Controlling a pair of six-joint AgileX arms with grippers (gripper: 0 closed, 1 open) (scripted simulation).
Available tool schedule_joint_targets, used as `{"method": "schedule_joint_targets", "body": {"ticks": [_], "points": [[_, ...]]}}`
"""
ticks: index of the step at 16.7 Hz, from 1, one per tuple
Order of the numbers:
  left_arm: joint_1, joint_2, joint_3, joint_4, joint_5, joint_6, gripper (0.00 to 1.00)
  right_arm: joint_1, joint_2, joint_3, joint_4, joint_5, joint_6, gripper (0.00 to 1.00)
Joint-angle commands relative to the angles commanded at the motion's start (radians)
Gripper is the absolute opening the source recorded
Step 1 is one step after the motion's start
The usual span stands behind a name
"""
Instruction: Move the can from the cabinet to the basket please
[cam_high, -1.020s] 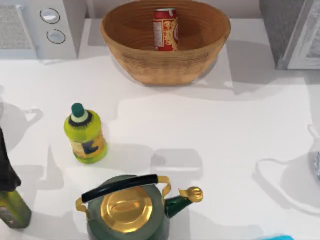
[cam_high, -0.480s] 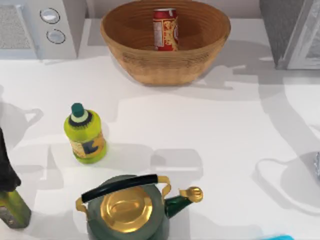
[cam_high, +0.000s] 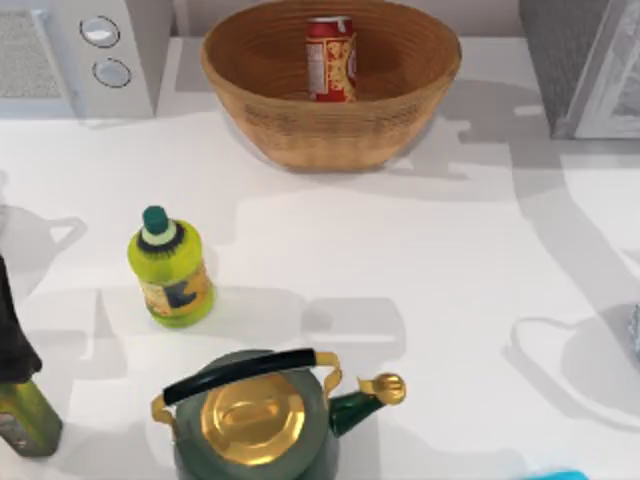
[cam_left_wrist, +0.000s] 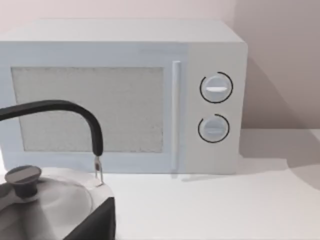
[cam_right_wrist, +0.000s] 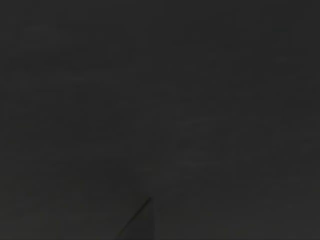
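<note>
Well, the can (cam_high: 331, 58) is standing upright inside the basket (cam_high: 262, 112), toward its far wall, at the far middle of the table, and the cabinet (cam_high: 585, 65) sits well apart at the far right, so by the look of it the task's placing is done. That can reads as a light, stiff little cylinder with a slick printed wall; judging from its shape, a hold across the middle of its side, jaws squeezing gently, would suit it, since a thin wall may dent and the smooth skin may slip. No gripper is on it now, and whether either arm's fingers are spread or closed I cannot tell. The top view lays out the basket, the yellow-green bottle (cam_high: 172, 268) and the green kettle (cam_high: 254, 418) at the near side. The left wrist view faces the white microwave (cam_left_wrist: 125, 95) with a grey kettle (cam_left_wrist: 50, 200) in front of it. The right wrist view is dark.
</note>
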Motion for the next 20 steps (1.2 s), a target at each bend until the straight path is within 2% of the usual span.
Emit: {"method": "schedule_joint_targets", "body": {"ticks": [6,12,16,20], "points": [[0.000,0.000,0.000,0.000,0.000,0.000,1.00,-0.061,0.111,0.074,0.033,-0.057,0.002,1.00],[0.000,0.000,0.000,0.000,0.000,0.000,1.00,-0.046,0.062,0.041,0.053,-0.064,0.002,1.00],[0.000,0.000,0.000,0.000,0.000,0.000,1.00,-0.031,-0.086,-0.121,0.159,-0.121,0.010,1.00],[0.000,0.000,0.000,0.000,0.000,0.000,1.00,-0.038,-0.332,-0.441,0.294,-0.202,0.020,1.00]]}}
